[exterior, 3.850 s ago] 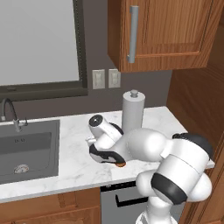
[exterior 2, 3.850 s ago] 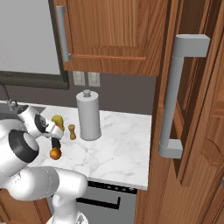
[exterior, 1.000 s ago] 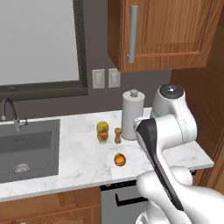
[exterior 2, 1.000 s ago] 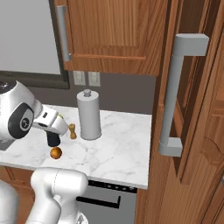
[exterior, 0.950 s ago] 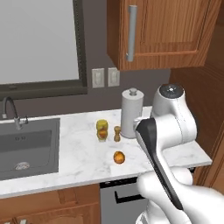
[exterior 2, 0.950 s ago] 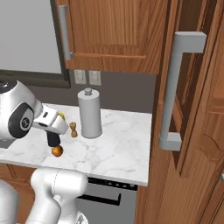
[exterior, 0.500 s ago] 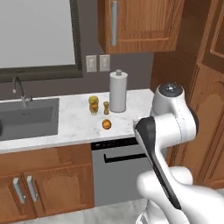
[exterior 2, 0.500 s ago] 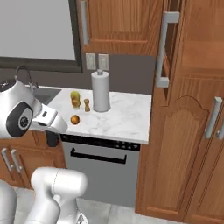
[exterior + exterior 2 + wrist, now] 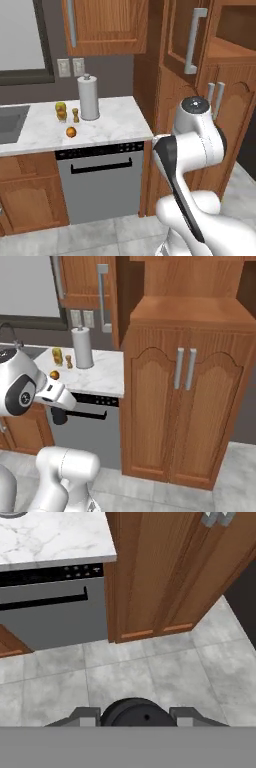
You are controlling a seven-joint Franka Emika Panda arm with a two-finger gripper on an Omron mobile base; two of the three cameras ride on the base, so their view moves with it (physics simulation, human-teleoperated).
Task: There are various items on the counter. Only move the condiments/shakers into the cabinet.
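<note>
The fingers (image 9: 186, 715) are clamped on the small black shaker (image 9: 134, 711), held low over the floor, probably for the cabinet (image 9: 227, 49), while the yellow bottle (image 9: 60, 111) and the wooden shaker (image 9: 75, 115) stand near the counter's (image 9: 117, 125) back edge.

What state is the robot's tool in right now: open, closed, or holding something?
Tool: closed on the small black shaker, seen end-on between its tips in the hand view.

White marble counter (image 9: 115, 122), brown cabinet (image 9: 190, 376), orange fruit (image 9: 71, 132).
</note>
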